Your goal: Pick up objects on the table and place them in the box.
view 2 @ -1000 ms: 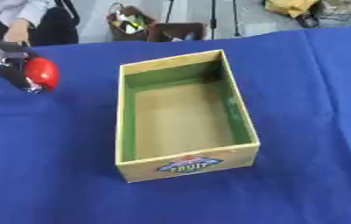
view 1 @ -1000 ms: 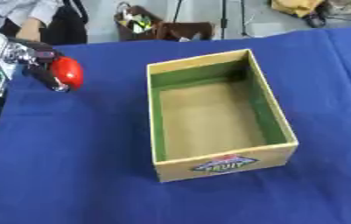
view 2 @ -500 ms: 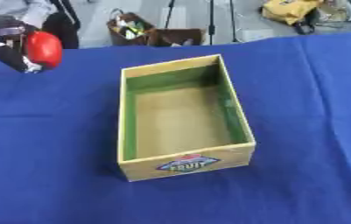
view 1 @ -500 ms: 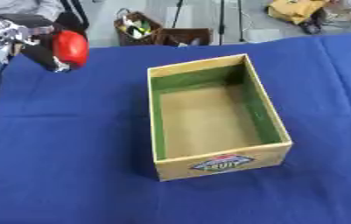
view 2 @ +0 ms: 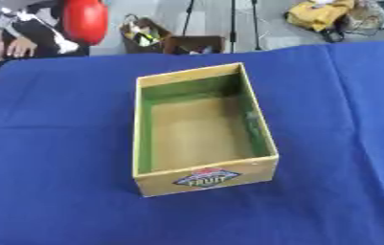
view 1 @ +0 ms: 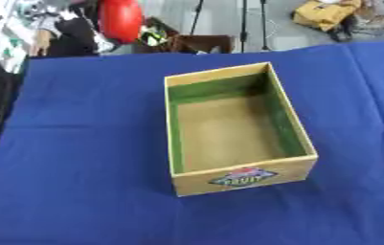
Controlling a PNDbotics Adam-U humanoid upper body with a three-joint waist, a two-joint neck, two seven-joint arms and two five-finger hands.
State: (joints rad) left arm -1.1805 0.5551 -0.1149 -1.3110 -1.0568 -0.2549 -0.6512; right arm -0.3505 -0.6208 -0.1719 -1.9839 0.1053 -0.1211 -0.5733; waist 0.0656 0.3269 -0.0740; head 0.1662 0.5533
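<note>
Left hand: I see my left hand (view 1: 73, 21) raised at the far left, above the far edge of the table; it is blurred, with dark and silver parts showing beside the red object.
Left hand state: I cannot tell how the fingers lie; they seem to be at the red object's left side, but the blur hides the grasp.
Right hand: I find it in neither view.
Red object: a smooth, glossy, rounded red object (view 1: 120, 19), taller than wide, sits up in the air at the far left, next to my left hand and well apart from the box.
Box: an open rectangular box (view 1: 232, 174) of pale wood stands at the middle of the table, long side running near to far, slightly askew.
Box inside: green along the walls, plain tan on the floor; I see nothing in it.
Box label: the near wall carries a small badge with the word FRUIT.
Table: a blue cloth (view 1: 77, 143), matte and lightly creased, covers the table all around the box.
</note>
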